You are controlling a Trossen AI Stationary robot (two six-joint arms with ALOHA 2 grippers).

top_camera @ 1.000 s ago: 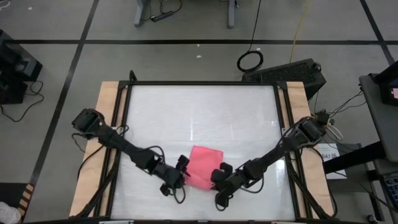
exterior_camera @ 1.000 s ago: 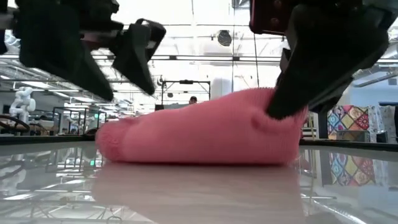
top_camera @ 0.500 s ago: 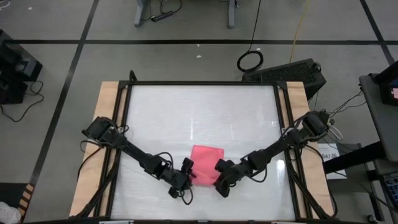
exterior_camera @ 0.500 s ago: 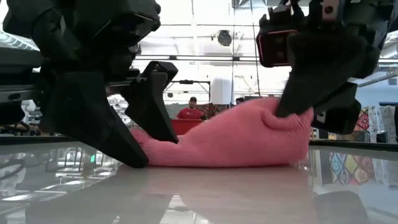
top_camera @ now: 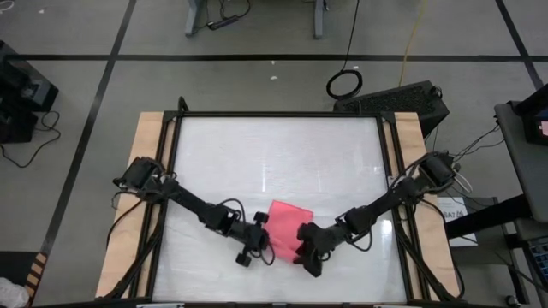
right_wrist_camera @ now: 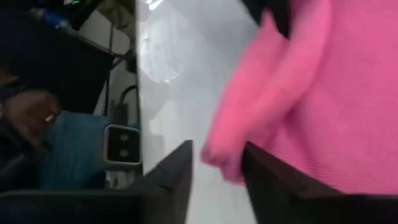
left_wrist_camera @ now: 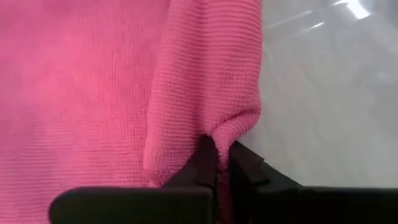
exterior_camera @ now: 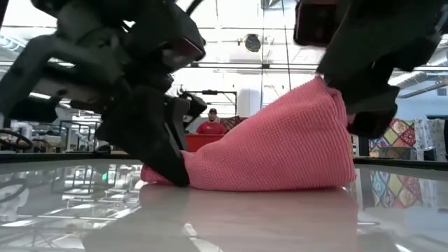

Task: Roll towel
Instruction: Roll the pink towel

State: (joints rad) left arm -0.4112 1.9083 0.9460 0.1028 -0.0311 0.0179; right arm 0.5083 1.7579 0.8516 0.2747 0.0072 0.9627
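High view, towel: the pink towel lies on the white table, in its near half, between the two arms.
High view, left gripper: the left gripper sits at the towel's left near corner.
High view, right gripper: the right gripper sits at the towel's right near edge.
High view, surroundings: a dark cable coil and a black keyboard-like unit lie on the floor beyond the table; a white label by the right rail carries print too small to read.
Low view, towel: the towel is raised on one side into a peak and slopes down to the table on the other.
Low view, grippers: one gripper pins the low end against the table, the other holds the peak up; both block much of the room behind.
Low view, background: a person in a red top stands far behind; no writing is legible.
Left wrist view: the left gripper has its fingers pinched tight on a folded edge of the towel.
Right wrist view: the right gripper has its fingers apart, with a fold of the towel hanging between them; whether they press on it cannot be told.
Right wrist view, surroundings: a blue item and a small white box lie beyond the table edge, both blurred.
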